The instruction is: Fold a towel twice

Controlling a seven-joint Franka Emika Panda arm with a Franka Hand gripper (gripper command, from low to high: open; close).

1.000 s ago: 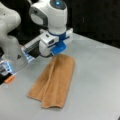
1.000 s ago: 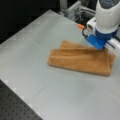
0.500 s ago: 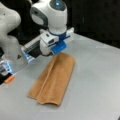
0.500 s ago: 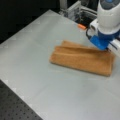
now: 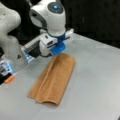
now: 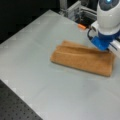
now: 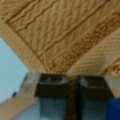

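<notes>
Front view, arm on the left: I see the towel [image 5: 53,79] lying on the grey table [image 5: 95,82] as a long narrow strip, already folded over, with a raised fold ridge running along its length. It runs from a front view's bottom left up toward the middle. My gripper [image 5: 58,49], blue at the fingers, sits at the towel's far end, right at its top edge, under the white wrist. From here I cannot tell how the jaws stand. A small orange object [image 5: 9,79] lies at the left edge by the arm base.

Front view, arm at the top right: the towel [image 6: 82,58] lies across the middle of the table [image 6: 37,62], long side running left to right, with the upper layer's edge showing along the far side. The gripper [image 6: 102,44] is down at the towel's right end, touching or just above the cloth at the far edge. A small orange object [image 6: 81,26] lies on the table beyond the towel. A dark perforated board [image 6: 17,107] fills the bottom left corner.

Wrist view: the towel [image 7: 62,32] fills most of the frame, cable-like weave and a paler woven band visible. Two dark fingers [image 7: 51,86] are drawn narrow with a thin strip of towel edge pinched between them. Bare table [image 7: 10,65] shows at left.
</notes>
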